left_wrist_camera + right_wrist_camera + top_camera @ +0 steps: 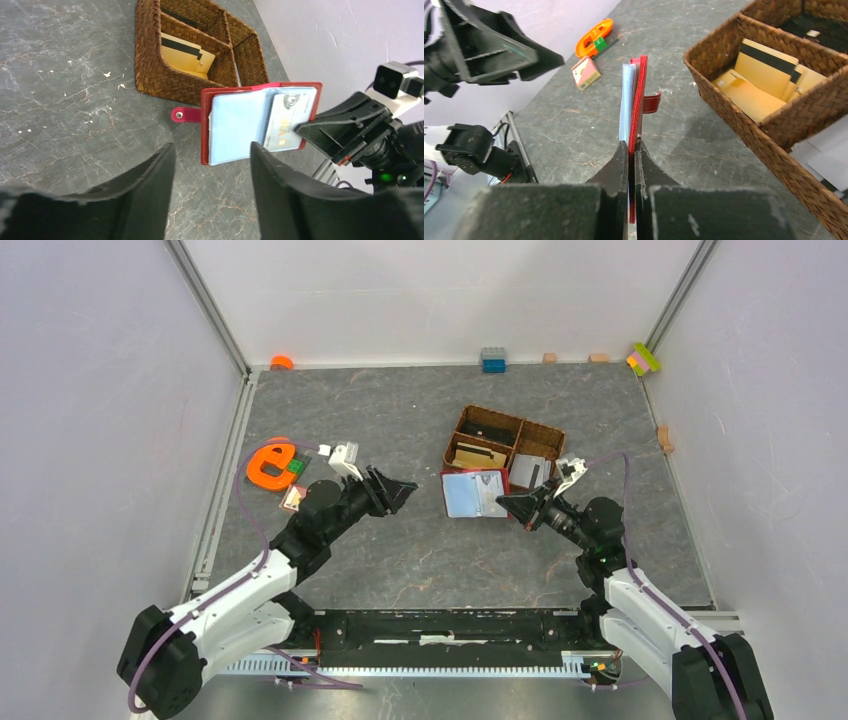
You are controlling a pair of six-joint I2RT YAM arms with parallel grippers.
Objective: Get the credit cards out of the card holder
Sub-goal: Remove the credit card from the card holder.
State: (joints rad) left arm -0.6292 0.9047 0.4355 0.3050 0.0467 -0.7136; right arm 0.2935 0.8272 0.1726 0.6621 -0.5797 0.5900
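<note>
Over the middle of the grey marbled tabletop (400, 400), the left gripper (403, 489) stands with its jaws well apart and nothing between them, aimed at the small dark red leather-like card holder (255, 120) but clear of it. Opposite, the right gripper (508, 503) has its jaws pressed tight on the edge of the holder's cover, holding it open and on edge, seemingly lifted, around the tabletop's middle and just on the near side of the brown wicker compartment basket (150, 55). A pale printed credit card (285, 125) sits in the light blue sleeves beside that grip. Flat tan cards (185, 52) already lie in one basket compartment. The hold is narrow, so a pull from the left could likely twist the holder loose or tug it free; the left jaws might also pinch a sleeve with the card, dragging both
</note>
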